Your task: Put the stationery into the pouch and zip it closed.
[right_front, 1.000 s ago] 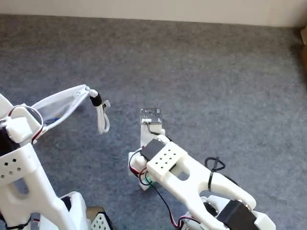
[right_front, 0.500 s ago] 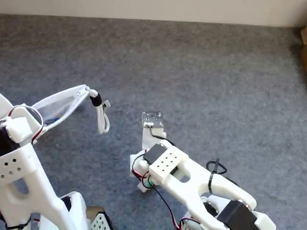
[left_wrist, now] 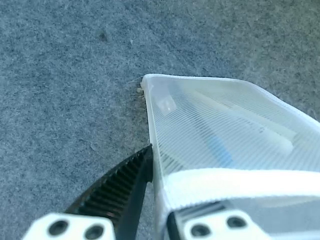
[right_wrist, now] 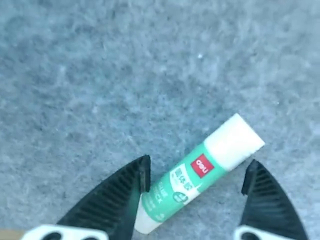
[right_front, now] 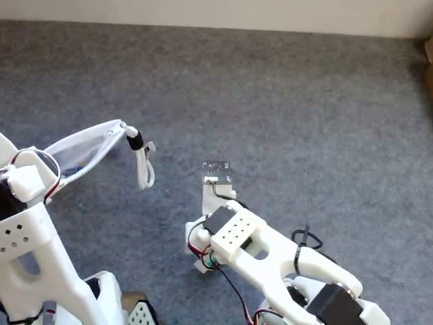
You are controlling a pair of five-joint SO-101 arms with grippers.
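While my left gripper [left_wrist: 157,170] pinches the rim of the white, see-through mesh pouch [left_wrist: 225,130] and holds it lifted off the grey carpeted table [right_front: 304,101], my right gripper [right_wrist: 197,172] hangs spread wide over the green-and-white plastic glue stick [right_wrist: 190,182]. I judge the pouch is held up like this so that its mouth faces the other arm and a thing can be dropped in. The glue stick lies flat on the carpet, slantwise between my 2 black right jaws and touching neither, which suits a grasp across its body.

In the high view my right arm covers the glue stick, so its distance from the pouch [right_front: 84,152] is hard to judge. The black zip slider [right_front: 135,141] with its white loop strap [right_front: 144,169] hangs at the pouch's far tip, yet I cannot tell how wide the mouth gapes. Through the mesh I make out a pale stick and a blue shape [left_wrist: 220,150], but not what they are. The glue stick's green end shows beside one jaw.
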